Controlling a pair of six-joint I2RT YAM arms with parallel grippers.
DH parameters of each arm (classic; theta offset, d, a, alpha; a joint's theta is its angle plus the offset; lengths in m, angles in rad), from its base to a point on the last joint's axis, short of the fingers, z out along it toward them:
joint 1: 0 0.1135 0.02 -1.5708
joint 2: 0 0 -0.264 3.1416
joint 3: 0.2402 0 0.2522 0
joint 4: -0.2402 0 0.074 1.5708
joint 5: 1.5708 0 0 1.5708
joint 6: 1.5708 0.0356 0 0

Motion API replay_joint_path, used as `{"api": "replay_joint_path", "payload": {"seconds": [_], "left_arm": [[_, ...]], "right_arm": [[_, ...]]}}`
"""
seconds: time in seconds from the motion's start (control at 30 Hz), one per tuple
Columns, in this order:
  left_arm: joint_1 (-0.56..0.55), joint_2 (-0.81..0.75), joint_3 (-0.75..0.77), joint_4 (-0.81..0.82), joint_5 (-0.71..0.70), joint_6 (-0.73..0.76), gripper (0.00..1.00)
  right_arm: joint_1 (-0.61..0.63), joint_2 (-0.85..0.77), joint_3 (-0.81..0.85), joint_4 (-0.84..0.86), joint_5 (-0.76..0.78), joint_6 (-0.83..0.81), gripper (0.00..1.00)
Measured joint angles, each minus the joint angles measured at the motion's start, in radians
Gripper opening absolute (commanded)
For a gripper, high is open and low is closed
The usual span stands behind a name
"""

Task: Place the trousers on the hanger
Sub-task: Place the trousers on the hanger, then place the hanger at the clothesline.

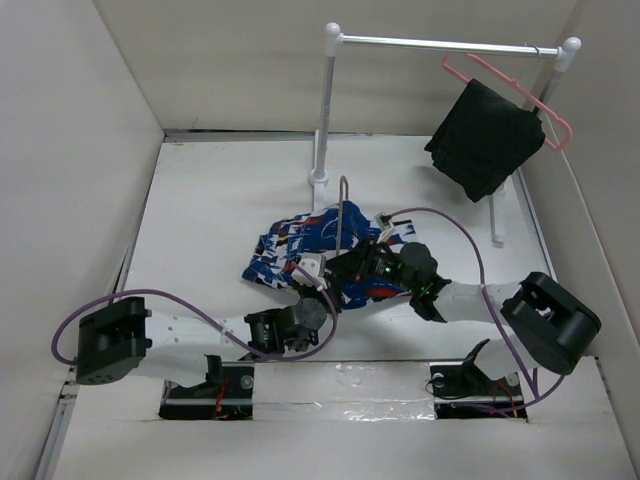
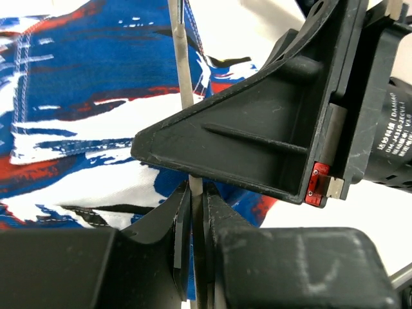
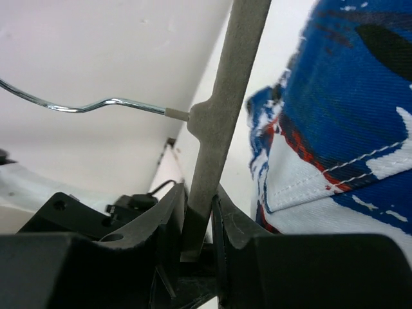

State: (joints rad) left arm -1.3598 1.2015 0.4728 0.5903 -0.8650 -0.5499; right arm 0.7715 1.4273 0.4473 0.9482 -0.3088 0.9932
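Observation:
The trousers (image 1: pixel 295 248), printed blue, white, red and black, lie bunched in the middle of the table. The grey hanger (image 1: pixel 343 205) stands upright over their right part. My left gripper (image 1: pixel 320 272) comes up from the near side, its jaws shut on a thin bar of the hanger (image 2: pixel 182 71) just above the print of the trousers (image 2: pixel 90 103). My right gripper (image 1: pixel 365 262) reaches in from the right. Its jaws press both sides of the hanger's thick grey bar (image 3: pixel 222 109), and the wire hook (image 3: pixel 84 106) runs off to the left. The trousers (image 3: pixel 347 122) lie beside it.
A white clothes rack (image 1: pixel 450 43) stands at the back, its left post (image 1: pixel 322 110) just behind the trousers. From its right end hangs a pink hanger (image 1: pixel 545 110) with a black cloth (image 1: pixel 485 140). White walls close in the table on the left, back and right.

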Motion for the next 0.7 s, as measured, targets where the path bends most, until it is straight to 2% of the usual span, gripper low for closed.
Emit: {"api": "replay_joint_path", "payload": {"seconds": [0.07, 0.23, 0.33, 0.53, 0.7], "left_arm": [[0.000, -0.031, 0.018, -0.033, -0.002, 0.024, 0.00], [-0.001, -0.132, 0.050, -0.073, 0.018, 0.063, 0.19], [-0.003, -0.230, 0.080, -0.082, 0.024, 0.080, 0.23], [-0.003, -0.438, 0.106, -0.122, 0.011, 0.084, 0.24], [-0.003, -0.582, 0.103, -0.212, -0.016, 0.050, 0.24]], "right_arm": [[-0.008, -0.006, 0.009, 0.013, -0.022, 0.023, 0.15], [-0.055, -0.055, 0.061, -0.010, -0.100, 0.056, 0.11], [-0.115, -0.087, 0.101, -0.071, -0.155, 0.058, 0.11], [-0.267, -0.111, 0.222, -0.243, -0.231, 0.050, 0.09], [-0.374, -0.080, 0.356, -0.299, -0.310, 0.058, 0.03]]}}
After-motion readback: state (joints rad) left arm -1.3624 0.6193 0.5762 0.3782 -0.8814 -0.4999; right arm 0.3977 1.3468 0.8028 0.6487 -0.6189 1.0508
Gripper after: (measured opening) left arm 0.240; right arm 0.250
